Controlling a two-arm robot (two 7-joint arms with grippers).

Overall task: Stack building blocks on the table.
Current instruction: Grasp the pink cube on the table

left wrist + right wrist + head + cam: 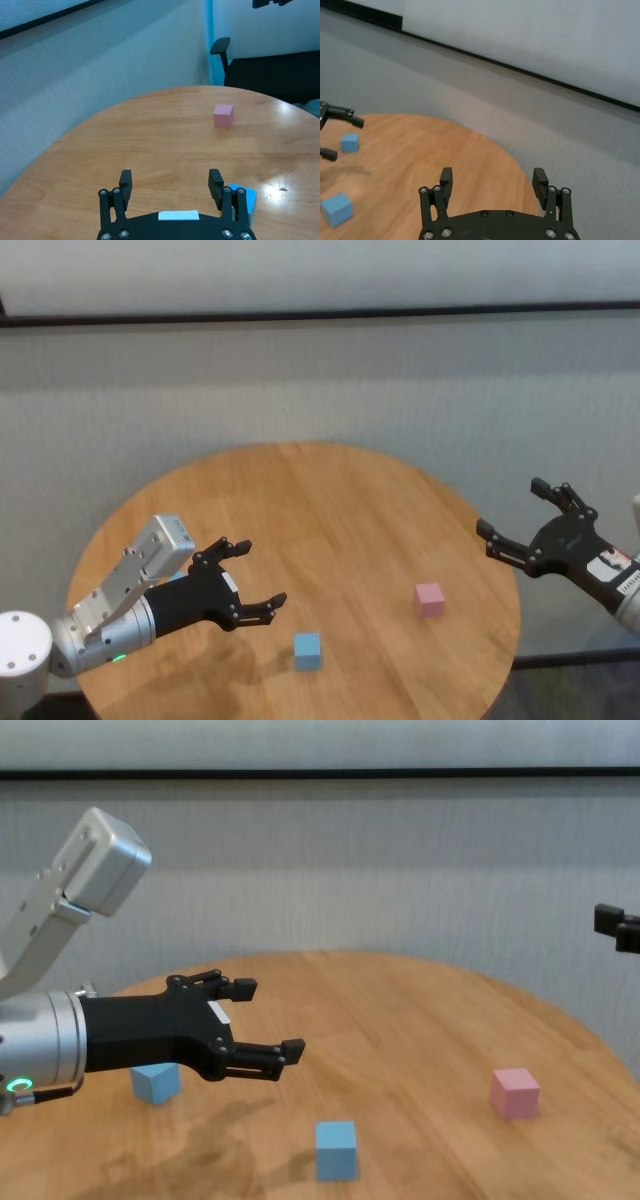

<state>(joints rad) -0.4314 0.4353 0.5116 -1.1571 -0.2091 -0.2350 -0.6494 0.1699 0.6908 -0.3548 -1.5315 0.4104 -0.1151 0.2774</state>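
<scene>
Building blocks are sitting apart on your counter (330, 500): pink block (430, 599) at 4 o'clock, blue block (308, 650) at 6, second blue block (155, 1082) at 8. Left gripper (250, 580) is hovering between the blues, fingers apart; right gripper (520, 520) is hanging off the edge at 3, fingers apart.

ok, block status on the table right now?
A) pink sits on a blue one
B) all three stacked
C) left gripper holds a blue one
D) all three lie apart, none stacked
D: the chest view shows the pink block and both blue blocks lying apart on the table, and the left gripper is open with nothing in it.
</scene>
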